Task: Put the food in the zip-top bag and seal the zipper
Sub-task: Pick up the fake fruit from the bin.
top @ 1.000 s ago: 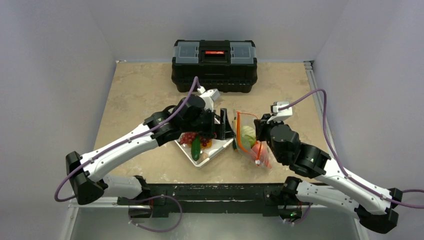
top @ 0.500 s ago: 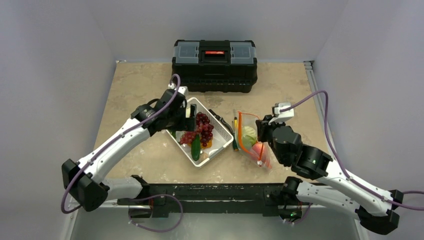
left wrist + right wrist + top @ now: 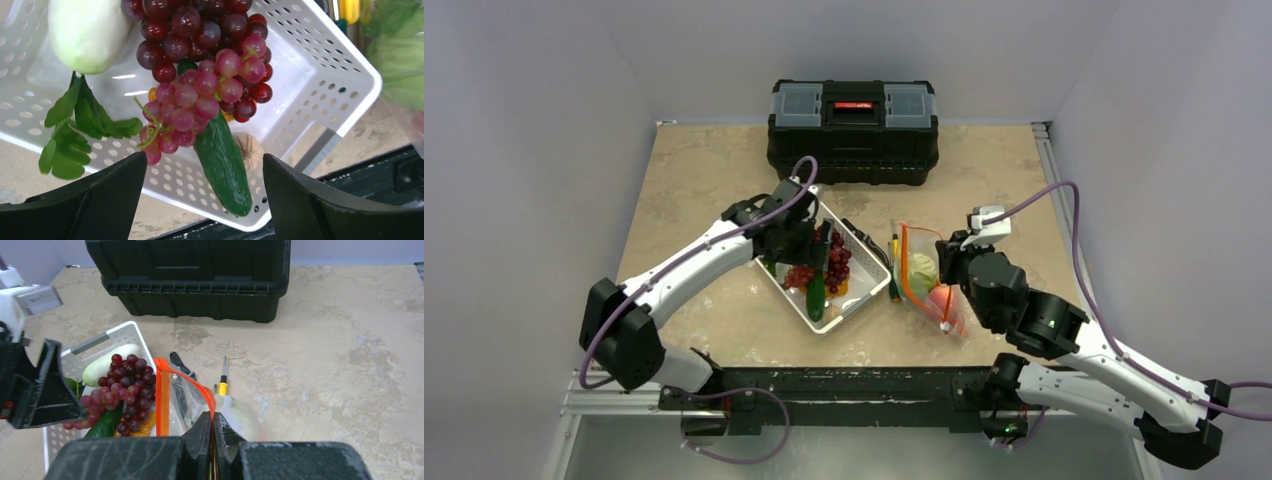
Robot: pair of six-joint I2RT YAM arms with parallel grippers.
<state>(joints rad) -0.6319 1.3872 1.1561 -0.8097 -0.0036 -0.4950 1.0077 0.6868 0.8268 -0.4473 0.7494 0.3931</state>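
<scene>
My right pincer (image 3: 212,416) is clamped on the orange zipper (image 3: 161,400) of the clear, crinkly bag (image 3: 927,290) just right of the basket (image 3: 856,304), a grip my wrist view shows, while my left pincer (image 3: 204,159) gapes over the basket's grapes (image 3: 200,90).

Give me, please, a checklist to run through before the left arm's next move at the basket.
1. Left tool open and empty above the basket: ok.
2. Right tool shut on the zip-top bag at its zipper: ok.
3. Bag mouth held open: ok.
4. All food bagged: not ok; grapes, cucumber and white oblong lie in the basket.
5. Grapes free to lift alone: cannot tell; they overlap the cucumber.
</scene>
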